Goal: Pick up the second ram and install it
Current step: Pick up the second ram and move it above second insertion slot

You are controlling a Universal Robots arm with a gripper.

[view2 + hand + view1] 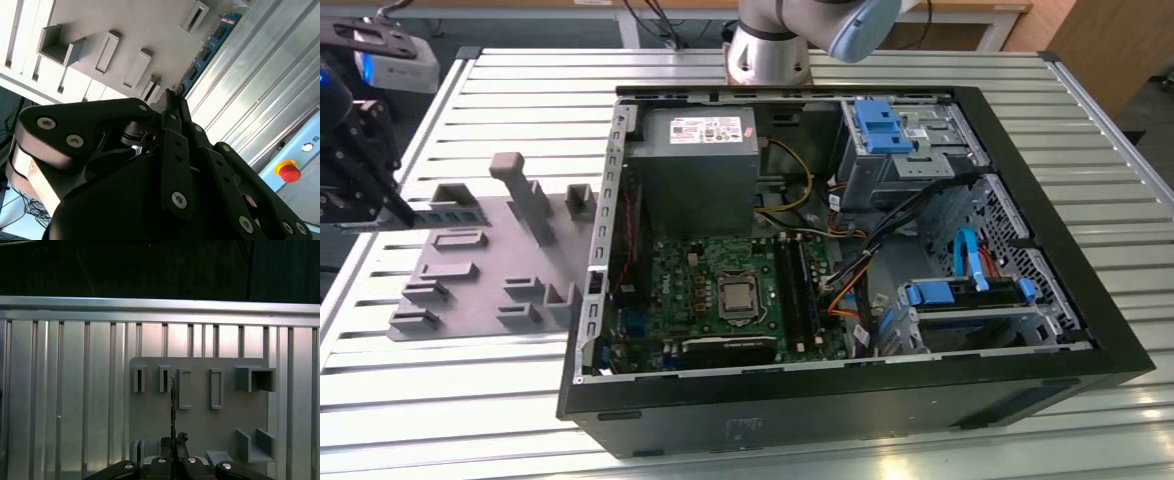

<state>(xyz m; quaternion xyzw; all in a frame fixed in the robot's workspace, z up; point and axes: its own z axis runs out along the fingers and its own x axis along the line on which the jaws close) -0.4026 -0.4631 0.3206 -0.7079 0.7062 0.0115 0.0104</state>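
Robot arm's claw (173, 441) is clamped shut on 1 end of the second ram (205, 52), a slim blue circuit stick seen edge-on in the first wrist view. The stick is held over the grey slotted holder (467, 265) on the ribbed metal bench (454, 400). The open computer case (854, 410) lies beside the holder, toward the exterior view's right.

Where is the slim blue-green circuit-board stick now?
In the second wrist view, the blue-green stick is clamped in the black gripper, above the grey slotted tray.
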